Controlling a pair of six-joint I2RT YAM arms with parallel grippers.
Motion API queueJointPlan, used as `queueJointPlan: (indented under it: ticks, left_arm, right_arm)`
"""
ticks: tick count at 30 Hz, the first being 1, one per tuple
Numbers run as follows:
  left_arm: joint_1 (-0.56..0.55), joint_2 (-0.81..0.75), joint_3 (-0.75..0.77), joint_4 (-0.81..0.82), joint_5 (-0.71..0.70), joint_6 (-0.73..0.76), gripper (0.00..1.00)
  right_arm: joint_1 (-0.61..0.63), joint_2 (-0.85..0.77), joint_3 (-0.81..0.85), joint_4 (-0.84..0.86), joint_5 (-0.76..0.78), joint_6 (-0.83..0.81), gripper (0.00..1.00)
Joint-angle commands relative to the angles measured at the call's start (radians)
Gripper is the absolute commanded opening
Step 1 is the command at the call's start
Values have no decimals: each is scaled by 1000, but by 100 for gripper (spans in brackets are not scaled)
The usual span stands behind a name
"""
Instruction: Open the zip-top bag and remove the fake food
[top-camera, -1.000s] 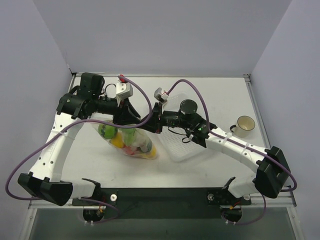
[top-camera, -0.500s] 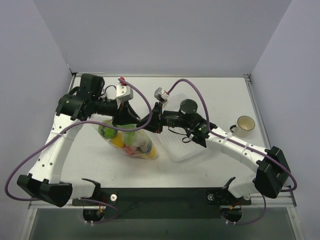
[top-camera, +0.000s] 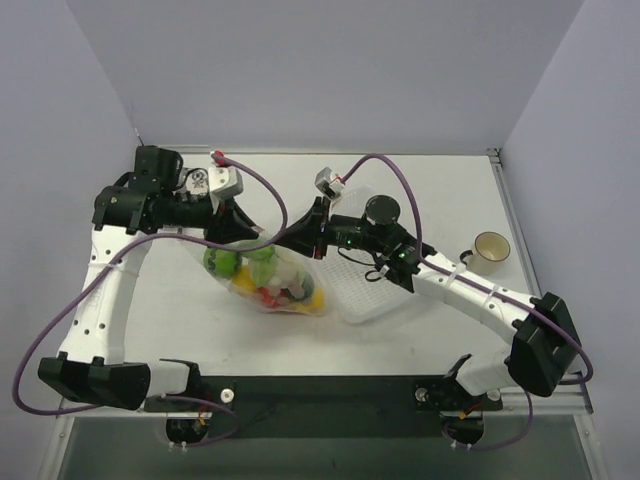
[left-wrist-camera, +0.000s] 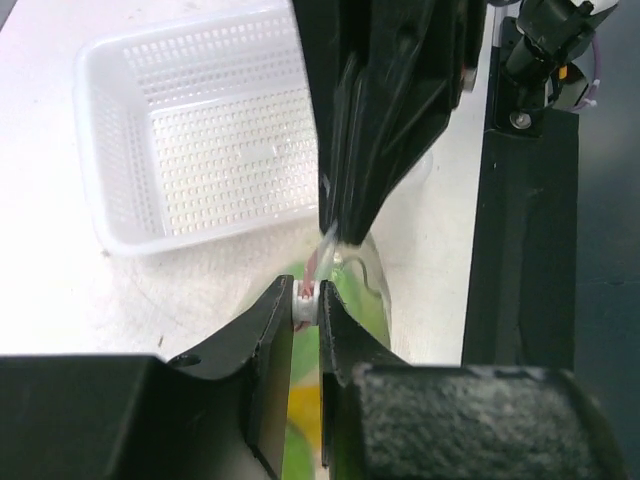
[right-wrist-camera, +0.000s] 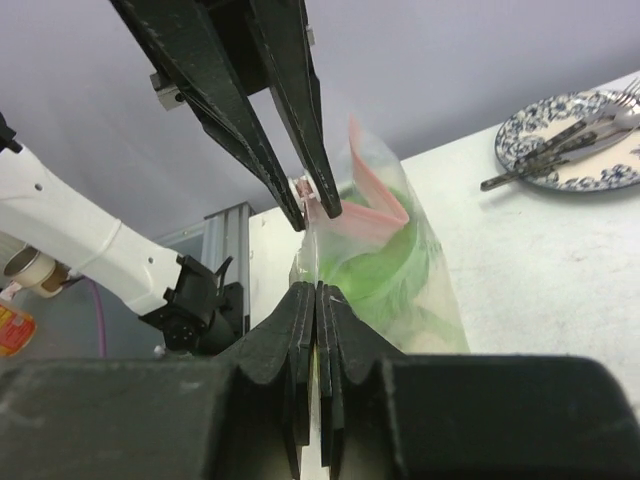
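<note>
White counter (top-camera: 180, 320), lavender walls. Your left end effector (left-wrist-camera: 307, 300) is pinched tight on the pink zip strip (right-wrist-camera: 375, 208) of the zip-top bag (top-camera: 275, 285). Your right end effector (right-wrist-camera: 316, 296) is clamped on the bag's clear film just opposite. The bag sits centre-left, its top held up between them, with the fake food (top-camera: 262, 292) inside. Mesh tray (top-camera: 390, 295) just beside it on the right; cup (top-camera: 490, 250) well apart.

Left of centre on the worktop (top-camera: 180, 320): zip-top bag (top-camera: 290, 302), fake food (top-camera: 262, 280) inside. Just right of it: perforated basket (top-camera: 375, 295). Far right, well apart: cup (top-camera: 490, 250). At the bag's top edge, close together: left end effector (left-wrist-camera: 306, 300) from the left, right end effector (right-wrist-camera: 316, 292) from the right, each pinching that edge.
</note>
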Motion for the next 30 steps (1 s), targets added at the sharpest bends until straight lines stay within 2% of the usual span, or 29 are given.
queueJointPlan:
  ticks: [1, 2, 5, 8, 11, 12, 14, 15, 18, 30]
  left_arm:
    - [238, 38, 95, -184, -71, 210, 0]
    - [299, 50, 112, -209, -49, 251, 0]
    - [357, 90, 167, -281, 1, 292, 0]
    - [331, 96, 180, -309, 63, 283, 0]
    - [265, 75, 174, -263, 77, 197, 0]
    - [219, 60, 168, -248, 72, 172, 0]
    - [126, 29, 138, -186, 46, 94, 0]
    - [68, 20, 126, -170, 39, 73, 0]
    - [3, -11, 106, -126, 19, 22, 0]
    - [-10, -22, 129, -186, -9, 55, 0]
  right_arm:
    - [-57, -63, 37, 74, -32, 0, 0]
    - [-57, -61, 37, 77, -34, 3, 0]
    - [-54, -44, 40, 100, -45, 26, 0]
    - [-45, -18, 60, 119, -54, 45, 0]
    - [-21, 2, 92, 102, -42, 22, 7]
    - [-11, 3, 102, 67, -31, 5, 16]
    - [19, 5, 135, 4, 9, -59, 28]
    - [28, 6, 151, -18, 23, -79, 39]
    - [53, 14, 189, -62, 15, -136, 46]
    - [73, 35, 208, -139, -75, -188, 48]
